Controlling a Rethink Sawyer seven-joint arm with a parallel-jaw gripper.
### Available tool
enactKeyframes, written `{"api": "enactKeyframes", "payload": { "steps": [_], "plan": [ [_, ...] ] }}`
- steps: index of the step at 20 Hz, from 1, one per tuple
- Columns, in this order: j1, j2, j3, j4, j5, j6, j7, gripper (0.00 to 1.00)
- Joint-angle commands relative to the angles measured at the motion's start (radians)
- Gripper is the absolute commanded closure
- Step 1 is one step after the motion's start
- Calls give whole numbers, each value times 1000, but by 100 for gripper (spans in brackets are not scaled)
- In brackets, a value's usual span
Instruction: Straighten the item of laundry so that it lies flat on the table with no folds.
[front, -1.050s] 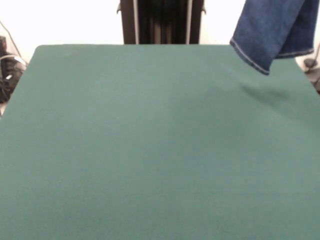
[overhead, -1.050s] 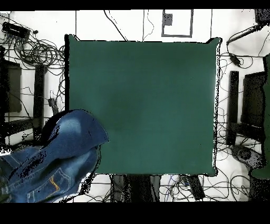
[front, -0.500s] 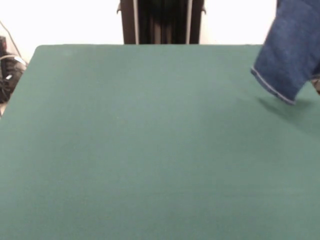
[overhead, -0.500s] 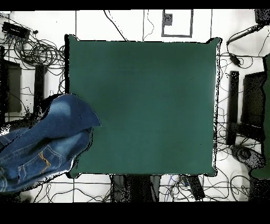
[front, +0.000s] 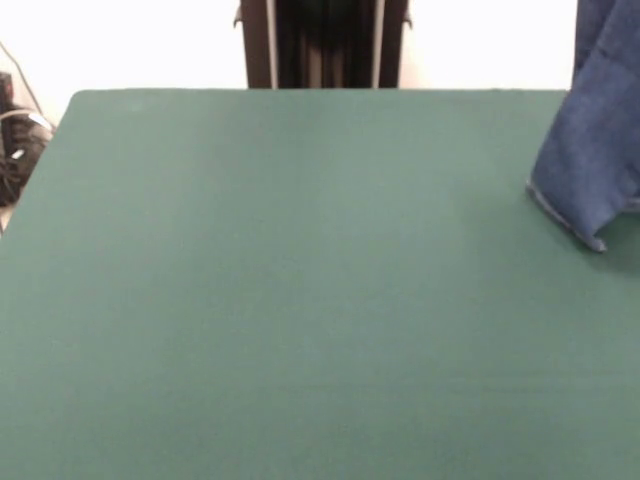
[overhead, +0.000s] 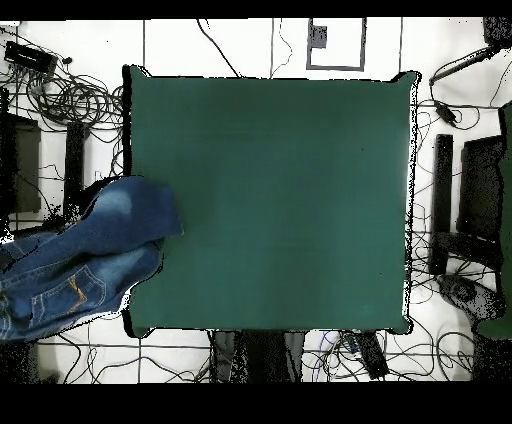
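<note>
**Hanging jeans at surface edge, gripper out of frame**

Hanging at the right edge of the front view, the jeans drop from above the frame, lower hem tip down near the green surface; contact unclear. Overhead: denim bunched and folded at the surface's left side, one leg end overlapping the edge, the rest, with its orange-stitched pocket, off the surface over floor cables. Gripper not visible in either view, so its state and position relative to the jeans can't be told.
</note>
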Motion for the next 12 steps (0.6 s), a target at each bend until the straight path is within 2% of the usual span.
{"api": "enactKeyframes", "payload": {
  "steps": [1,10,12],
  "plan": [
    [23,68,90,-27,88,-37,409,100],
    [27,154,72,-130,155,-10,582,100],
    [23,191,70,-186,173,6,622,100]
  ]
}}
